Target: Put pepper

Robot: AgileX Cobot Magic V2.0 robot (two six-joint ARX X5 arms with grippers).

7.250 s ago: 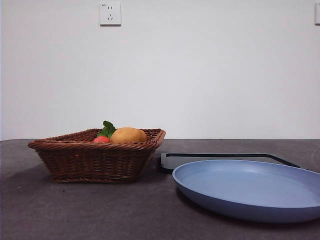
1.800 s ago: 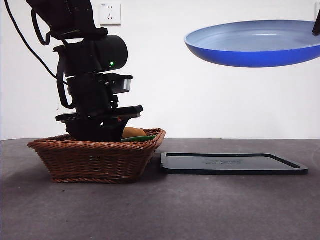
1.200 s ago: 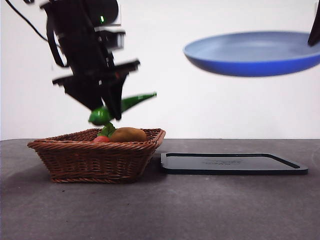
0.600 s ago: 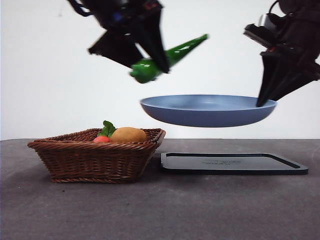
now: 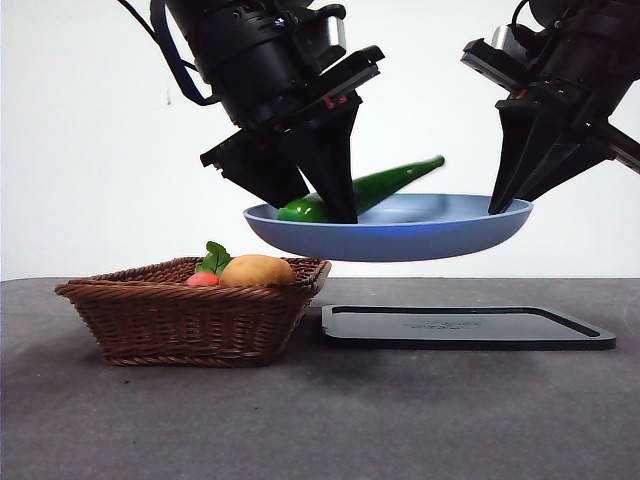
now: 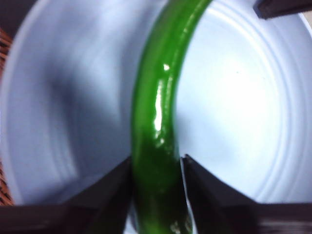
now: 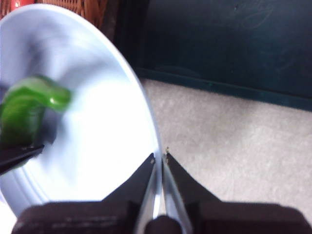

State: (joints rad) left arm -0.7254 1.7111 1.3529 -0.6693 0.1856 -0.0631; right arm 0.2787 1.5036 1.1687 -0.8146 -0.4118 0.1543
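Front view: pepper (image 5: 385,186) is over the plate (image 5: 440,240), lowered from its higher position half a second ago; its thick end is now at or just above the plate's left part, tip tilted up to the right. Left gripper (image 6: 157,165): opening around the pepper's thick end. Right gripper (image 7: 159,157): pinched on the plate's right rim, plate held in the air above the tray (image 5: 465,327). Basket (image 5: 190,310), left: fruit remaining. Judgement: release is under way.
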